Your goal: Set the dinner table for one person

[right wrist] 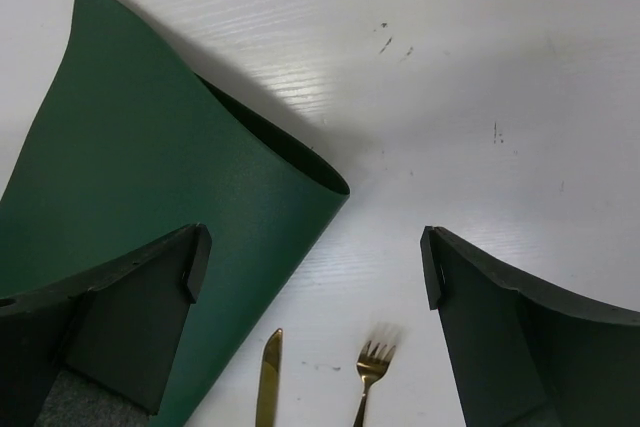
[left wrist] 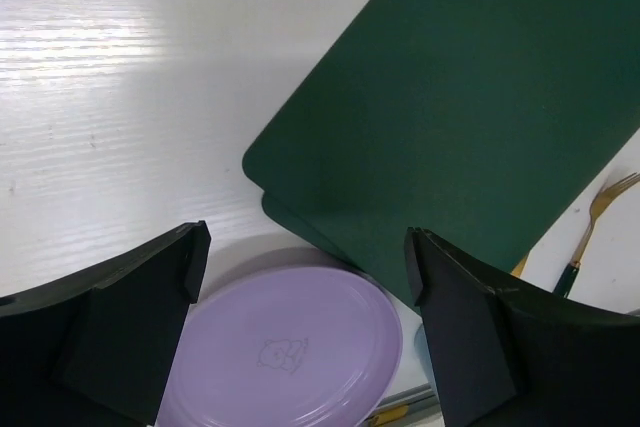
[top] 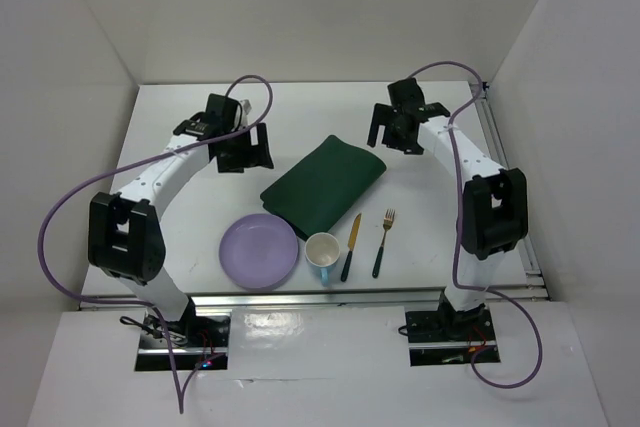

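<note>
The white dinner table (top: 200, 117) holds a folded dark green placemat (top: 324, 185) at its middle. A purple plate (top: 260, 251), a white cup (top: 322, 250), a gold knife with a dark handle (top: 350, 247) and a gold fork (top: 383, 242) lie along the near edge. My left gripper (top: 250, 150) is open and empty, above the table left of the placemat. My right gripper (top: 398, 132) is open and empty, above the table right of the placemat's far corner. The left wrist view shows the plate (left wrist: 285, 352) and the placemat (left wrist: 460, 127). The right wrist view shows the placemat (right wrist: 140, 217), knife tip (right wrist: 268, 377) and fork (right wrist: 372, 367).
White walls enclose the table on the left, back and right. A metal rail (top: 330, 297) runs along the near edge, another (top: 505, 162) along the right edge. Purple cables loop from both arms.
</note>
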`<state>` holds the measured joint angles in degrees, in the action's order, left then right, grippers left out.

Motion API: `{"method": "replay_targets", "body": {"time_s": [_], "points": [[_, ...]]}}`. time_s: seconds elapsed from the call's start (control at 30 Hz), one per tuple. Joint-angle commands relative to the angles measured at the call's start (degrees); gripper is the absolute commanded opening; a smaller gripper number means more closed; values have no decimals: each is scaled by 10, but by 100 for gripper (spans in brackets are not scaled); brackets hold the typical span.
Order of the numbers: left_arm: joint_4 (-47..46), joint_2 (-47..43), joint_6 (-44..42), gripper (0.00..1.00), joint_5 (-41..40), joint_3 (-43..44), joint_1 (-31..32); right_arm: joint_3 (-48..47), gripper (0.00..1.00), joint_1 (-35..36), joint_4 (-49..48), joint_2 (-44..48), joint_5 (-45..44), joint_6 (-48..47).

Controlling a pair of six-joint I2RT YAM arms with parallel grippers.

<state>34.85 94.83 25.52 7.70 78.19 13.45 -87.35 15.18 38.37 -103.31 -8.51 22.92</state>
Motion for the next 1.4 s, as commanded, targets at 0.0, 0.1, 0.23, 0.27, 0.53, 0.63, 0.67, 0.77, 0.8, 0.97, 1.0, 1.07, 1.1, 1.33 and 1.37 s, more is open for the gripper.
{"method": "replay_targets", "body": {"time_s": [0.0, 0.1, 0.23, 0.27, 0.53, 0.63, 0.67, 0.77, 0.8, 0.97, 1.0, 1.07, 1.1, 1.33, 1.37], "points": [[1, -5, 4, 98, 29, -2, 4, 20, 100, -5, -10, 48, 11, 6], [8, 6, 4, 95, 22, -2, 10, 25, 100, -5, -22, 62, 26, 5], [35, 33, -8, 90, -36, 20, 48, 61, 100, -5, -36, 88, 53, -5], [52, 41, -14, 90, -36, 27, 54, 72, 100, -5, -42, 97, 53, -5], [52, 103, 25, 90, 6, 58, 61, 147, 100, -10, -73, 162, 67, -24], [52, 141, 53, 88, 7, 71, 55, 148, 100, -10, -68, 157, 73, -24], [57, 149, 60, 87, 6, 71, 48, 148, 100, -10, -68, 157, 73, -29], [29, 149, 77, 84, 56, 41, 11, 142, 100, -10, -63, 157, 67, -29], [22, 149, 82, 84, 72, 34, 2, 142, 100, -10, -63, 157, 67, -34], [15, 155, 95, 84, 109, 22, -11, 142, 100, -10, -63, 152, 61, -34], [15, 160, 96, 84, 119, 22, -11, 142, 100, -10, -63, 152, 61, -34], [15, 169, 107, 84, 131, 22, -11, 137, 100, -10, -63, 145, 66, -34], [21, 178, 107, 84, 131, 22, -11, 137, 100, -10, -63, 145, 66, -34], [44, 217, 136, 89, 73, 35, 3, 135, 100, -10, -74, 132, 102, -34], [34, 217, 141, 89, 73, 28, 3, 135, 100, -10, -74, 127, 102, -34]]}}
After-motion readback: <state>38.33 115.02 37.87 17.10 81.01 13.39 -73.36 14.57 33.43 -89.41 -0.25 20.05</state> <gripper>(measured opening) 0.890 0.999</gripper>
